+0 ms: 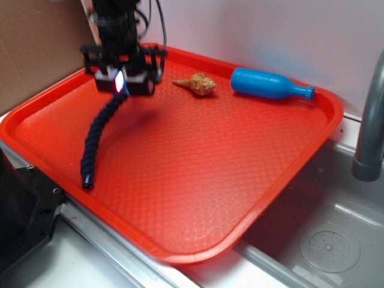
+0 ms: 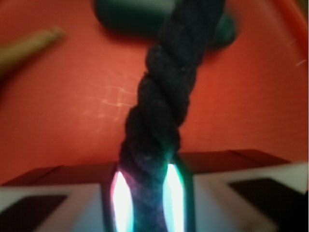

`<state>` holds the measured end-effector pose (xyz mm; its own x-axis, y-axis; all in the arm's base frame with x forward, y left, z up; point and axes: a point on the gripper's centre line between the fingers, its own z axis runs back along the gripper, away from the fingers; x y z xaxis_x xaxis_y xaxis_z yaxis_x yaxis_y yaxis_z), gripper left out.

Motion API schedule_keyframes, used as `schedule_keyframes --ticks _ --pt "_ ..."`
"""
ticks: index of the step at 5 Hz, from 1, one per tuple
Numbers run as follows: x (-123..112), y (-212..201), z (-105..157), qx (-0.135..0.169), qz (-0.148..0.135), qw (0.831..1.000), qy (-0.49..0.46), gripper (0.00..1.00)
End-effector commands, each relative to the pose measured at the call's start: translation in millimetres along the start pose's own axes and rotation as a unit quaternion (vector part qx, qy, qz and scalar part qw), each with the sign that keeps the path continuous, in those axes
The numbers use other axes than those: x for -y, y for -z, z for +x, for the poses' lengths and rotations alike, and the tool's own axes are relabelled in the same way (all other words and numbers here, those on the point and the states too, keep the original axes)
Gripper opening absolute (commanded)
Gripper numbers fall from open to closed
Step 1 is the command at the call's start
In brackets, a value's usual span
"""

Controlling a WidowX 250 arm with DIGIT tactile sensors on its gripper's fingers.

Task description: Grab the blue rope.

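The blue rope [image 1: 99, 137] is a thick navy twisted cord on the red tray [image 1: 198, 174]. Its upper end runs into my gripper [image 1: 122, 84] at the tray's back left, and its capped lower end rests near the tray's left rim. In the wrist view the rope [image 2: 161, 106] rises straight out from between my two glowing pads [image 2: 121, 198], which press it on both sides. My gripper [image 2: 147, 193] is shut on the rope.
A bright blue plastic bottle [image 1: 270, 84] lies at the tray's back right, a brown cone-shaped object [image 1: 197, 84] beside it. A dark green oblong thing [image 2: 130, 14] shows beyond the rope. A steel sink [image 1: 324, 234] and a grey faucet pipe [image 1: 371, 120] stand to the right.
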<state>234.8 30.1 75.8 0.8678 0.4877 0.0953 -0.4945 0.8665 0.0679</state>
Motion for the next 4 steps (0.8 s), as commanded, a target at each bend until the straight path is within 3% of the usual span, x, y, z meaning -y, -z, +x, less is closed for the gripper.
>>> schedule_keyframes --ticks 1,3,4 --pt "15 -108 -24 0.001 -0.021 0.986 0.168 0.0" --pt "8 -147 -62 0.017 -0.071 0.978 0.198 0.0" --pt "-6 -141 -50 -0.03 -0.108 0.984 0.139 0.0"
